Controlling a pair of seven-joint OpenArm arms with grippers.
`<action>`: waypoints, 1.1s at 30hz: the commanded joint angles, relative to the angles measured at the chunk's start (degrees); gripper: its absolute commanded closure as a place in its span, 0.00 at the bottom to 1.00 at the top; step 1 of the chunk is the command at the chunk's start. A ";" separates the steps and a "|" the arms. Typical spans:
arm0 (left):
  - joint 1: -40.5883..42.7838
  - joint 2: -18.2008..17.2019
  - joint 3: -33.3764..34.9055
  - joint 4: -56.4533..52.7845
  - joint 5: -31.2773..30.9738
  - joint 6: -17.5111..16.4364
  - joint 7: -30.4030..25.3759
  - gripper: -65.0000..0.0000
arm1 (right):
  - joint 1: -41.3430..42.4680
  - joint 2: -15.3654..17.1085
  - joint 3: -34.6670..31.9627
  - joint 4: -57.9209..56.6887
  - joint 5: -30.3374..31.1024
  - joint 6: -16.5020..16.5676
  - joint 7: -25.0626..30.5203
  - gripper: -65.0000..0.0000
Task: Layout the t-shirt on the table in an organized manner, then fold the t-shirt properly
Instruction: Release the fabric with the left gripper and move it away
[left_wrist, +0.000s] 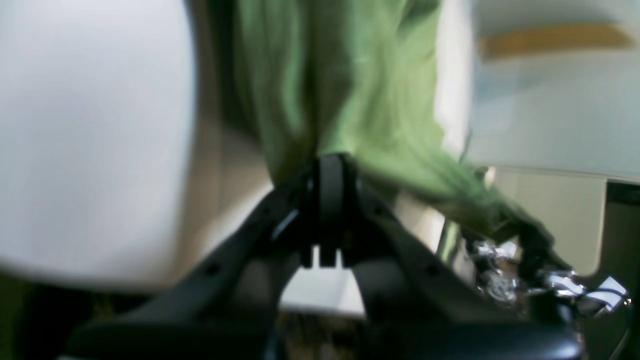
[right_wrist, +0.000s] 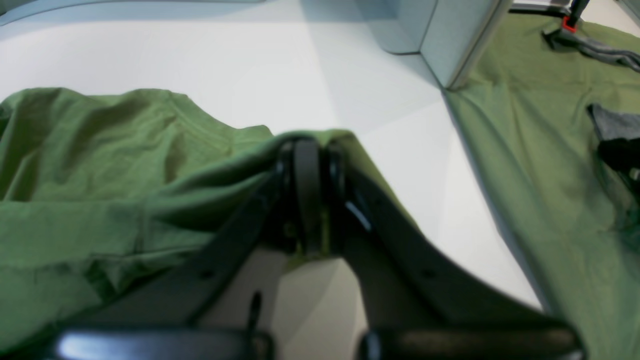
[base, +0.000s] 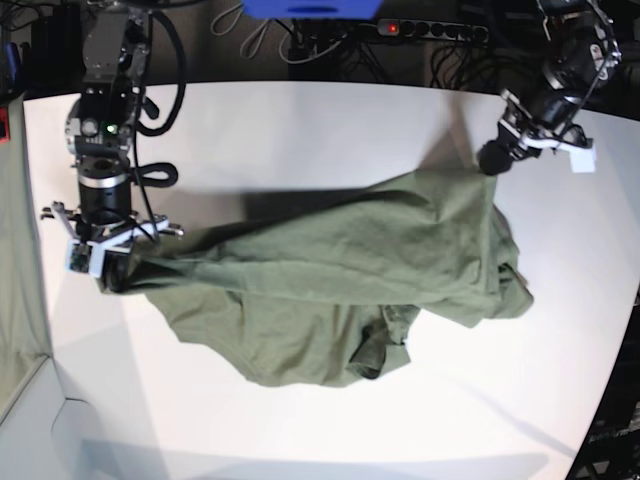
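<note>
The olive-green t-shirt (base: 340, 270) lies crumpled and stretched across the white table (base: 300, 130), held taut between both arms. My left gripper (base: 492, 160) is shut on the shirt's far right corner, lifted well above the table. The left wrist view is blurred and shows black fingers (left_wrist: 330, 175) pinched on green fabric (left_wrist: 350, 90). At the shirt's left end, my right gripper (base: 115, 275) is shut on an edge. In the right wrist view its fingers (right_wrist: 307, 165) clamp a fold of the t-shirt (right_wrist: 100, 165) over the table (right_wrist: 300, 75).
A greenish-grey cloth strip (base: 18, 260) hangs along the left edge, large in the right wrist view (right_wrist: 525, 140). Cables and a power strip (base: 430, 30) run behind the table. A grey panel (right_wrist: 450, 35) stands near the right gripper. The table's edge curves at the right (base: 625, 330).
</note>
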 joint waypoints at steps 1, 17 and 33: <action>0.01 -0.58 -0.61 -1.09 -3.74 1.51 2.23 1.00 | 0.75 -0.42 0.04 1.04 -0.01 -0.07 1.92 1.00; -1.93 -4.01 -0.35 -6.54 -3.74 1.42 8.47 0.96 | -0.13 -0.77 0.04 1.30 -0.01 -0.07 1.83 1.00; -6.50 -1.81 -7.38 7.52 -4.09 1.51 6.54 0.66 | -0.84 -0.77 0.39 1.13 -0.01 -0.07 1.74 1.00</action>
